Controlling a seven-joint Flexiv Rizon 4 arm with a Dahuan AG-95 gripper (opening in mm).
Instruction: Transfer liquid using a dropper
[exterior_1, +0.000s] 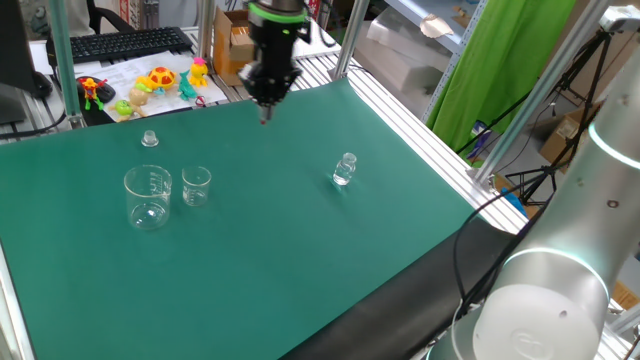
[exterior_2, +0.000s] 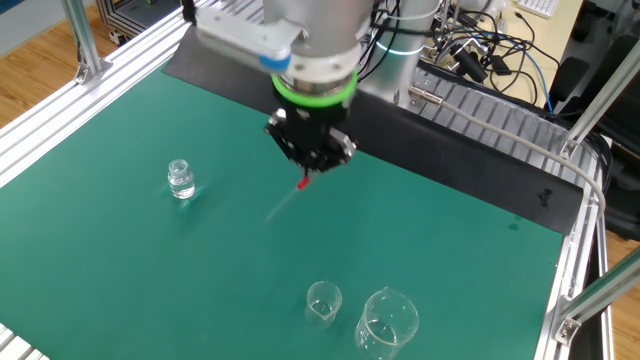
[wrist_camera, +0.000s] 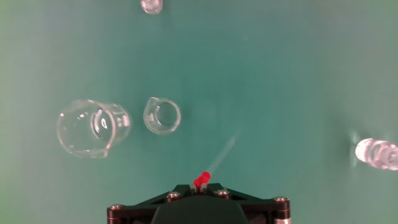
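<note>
My gripper (wrist_camera: 199, 185) is shut on the red bulb of the dropper (wrist_camera: 217, 158) and holds it above the green mat, the thin clear stem pointing down and away. The gripper also shows in one fixed view (exterior_1: 265, 108) and in the other fixed view (exterior_2: 308, 176), where the dropper's (exterior_2: 304, 183) red bulb sticks out below the fingers. A large clear beaker (wrist_camera: 92, 127) and a small clear beaker (wrist_camera: 162, 116) stand side by side left of the dropper. A small clear glass bottle (wrist_camera: 375, 153) stands far right.
A small clear cap-like piece (exterior_1: 149, 138) stands behind the beakers. Toys (exterior_1: 160, 80), papers and a keyboard (exterior_1: 125, 43) lie beyond the mat's far edge. Aluminium frame posts (exterior_1: 352, 30) and rails border the mat (exterior_1: 300, 220).
</note>
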